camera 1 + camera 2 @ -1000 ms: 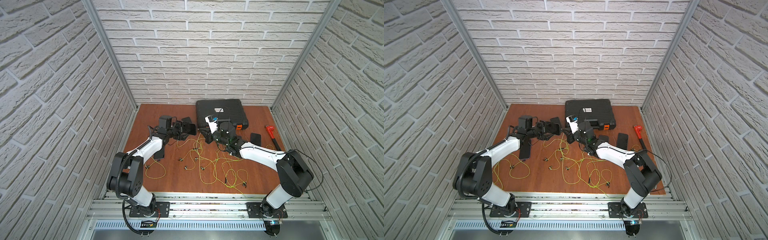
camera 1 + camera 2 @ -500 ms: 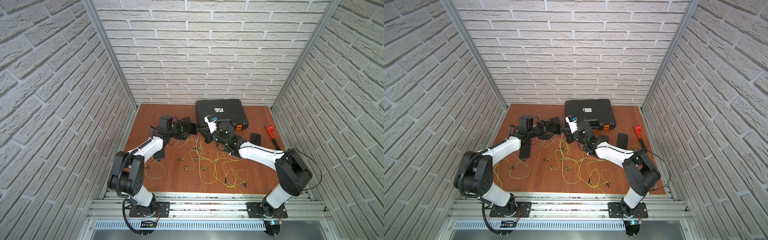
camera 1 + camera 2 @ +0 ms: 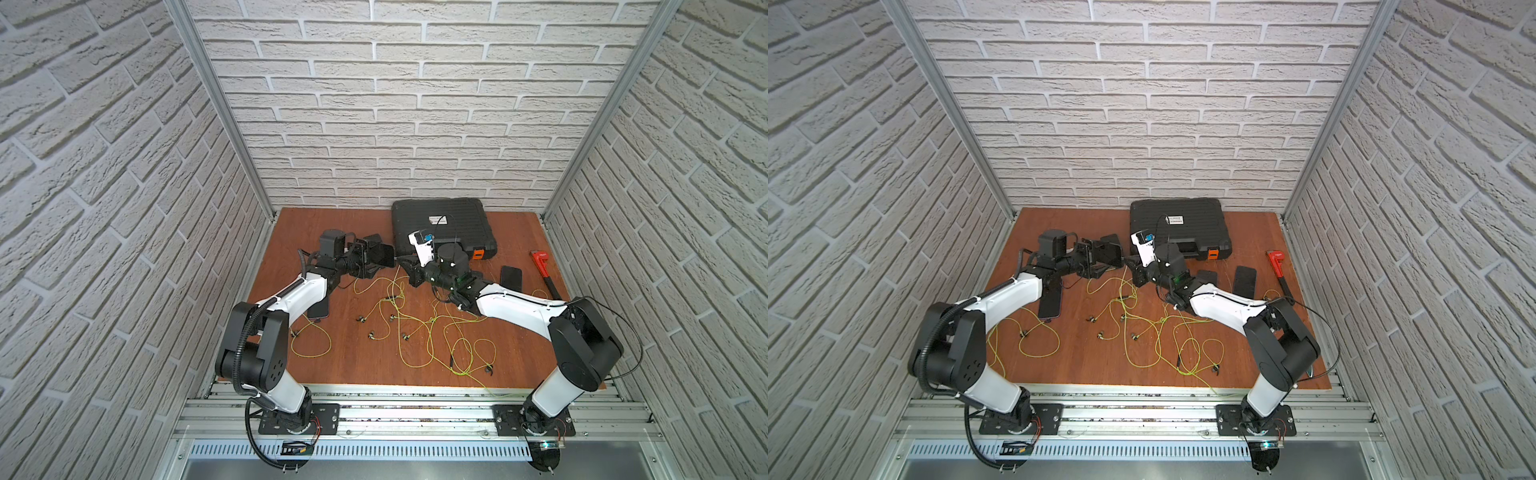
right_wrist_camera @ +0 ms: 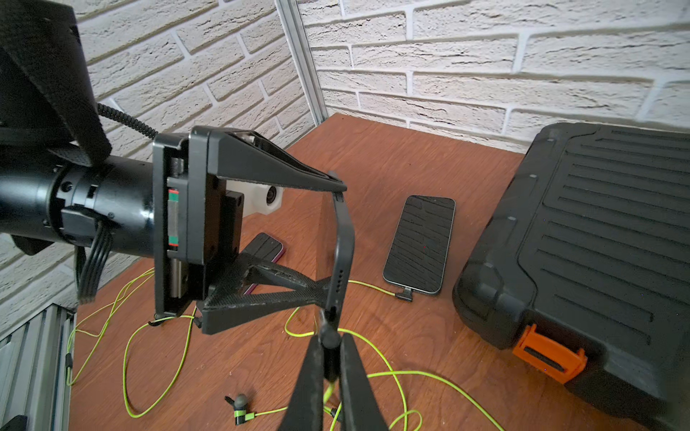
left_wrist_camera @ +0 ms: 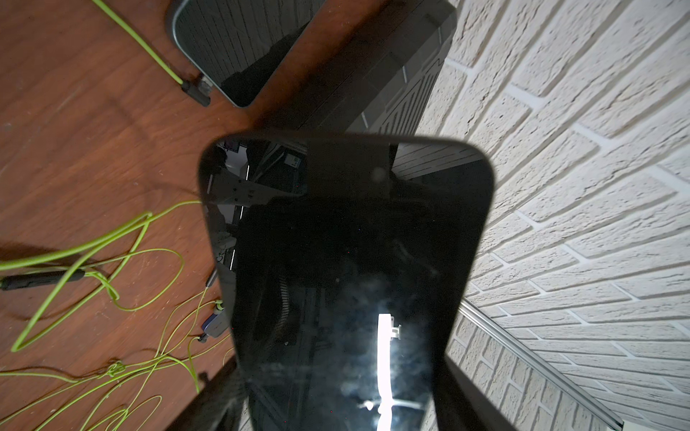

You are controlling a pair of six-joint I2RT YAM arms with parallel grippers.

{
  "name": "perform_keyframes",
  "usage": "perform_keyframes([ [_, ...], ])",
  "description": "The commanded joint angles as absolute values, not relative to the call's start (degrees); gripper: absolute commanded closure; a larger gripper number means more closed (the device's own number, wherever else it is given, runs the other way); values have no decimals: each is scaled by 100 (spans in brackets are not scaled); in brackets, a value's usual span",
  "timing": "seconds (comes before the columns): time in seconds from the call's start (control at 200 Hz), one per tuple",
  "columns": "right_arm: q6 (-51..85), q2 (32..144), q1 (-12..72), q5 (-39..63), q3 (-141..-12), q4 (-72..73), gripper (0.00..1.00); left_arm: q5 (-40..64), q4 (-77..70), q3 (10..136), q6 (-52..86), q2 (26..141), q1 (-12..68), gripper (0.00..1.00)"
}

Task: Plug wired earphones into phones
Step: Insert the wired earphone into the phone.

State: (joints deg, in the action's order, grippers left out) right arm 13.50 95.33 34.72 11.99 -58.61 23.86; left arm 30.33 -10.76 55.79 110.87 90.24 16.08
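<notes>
- Left arm [image 3: 299, 291]: reaching low and forward, wrist level. Left jaws clamp the held phone [image 5: 347, 280] across its long edges, clear of the surface [image 3: 353, 361], short port edge facing right.
- Phone is rigid with slick glass, so grip the edges, not the screen.
- Plug [image 4: 330, 337] is tiny and stiff, and its cable [image 4: 418, 371] is limp and light. Hold the plug body, never the cord.
- Right jaws are pinched on the plug at the phone's short edge. Probably not seated yet; can't tell.
- Right arm [image 3: 511, 305]: extended toward the left arm, wrist low.
</notes>
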Motion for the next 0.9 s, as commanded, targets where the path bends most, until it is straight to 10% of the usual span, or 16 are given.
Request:
perform_keyframes([
  [0.0, 1434, 9576, 3507, 1070, -5944, 2696, 94, 3164, -1595, 5541, 11104, 8940, 1632, 100],
  [0.895, 1494, 9710, 3498, 1046, -6064, 2584, 94, 3129, -1611, 5590, 11081, 8956, 1669, 100],
])
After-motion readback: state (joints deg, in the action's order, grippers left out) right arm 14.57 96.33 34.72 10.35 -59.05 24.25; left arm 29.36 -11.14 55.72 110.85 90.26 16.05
